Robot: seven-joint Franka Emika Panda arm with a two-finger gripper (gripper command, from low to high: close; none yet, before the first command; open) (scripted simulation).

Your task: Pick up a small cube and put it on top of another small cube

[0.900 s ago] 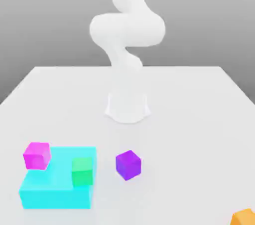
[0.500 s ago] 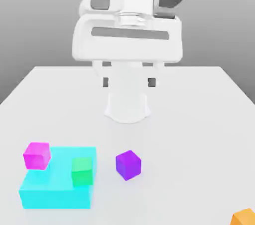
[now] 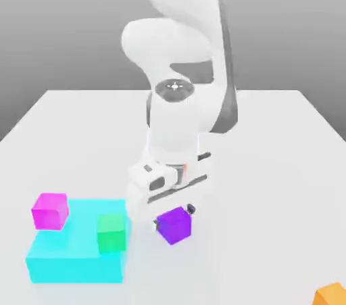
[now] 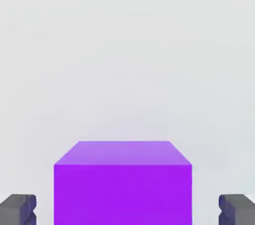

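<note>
Exterior view: end effector (image 3: 173, 210) sits low over the bench (image 3: 270, 161), directly above and just behind the small cube (image 3: 175, 224); contact can't be judged here.

Hand view: small cube (image 4: 123, 184) centred between the two fingertips (image 4: 18, 208), gaps on both sides. Fingers apart, nothing clamped. No long axis; straight closing should grab it.
</note>
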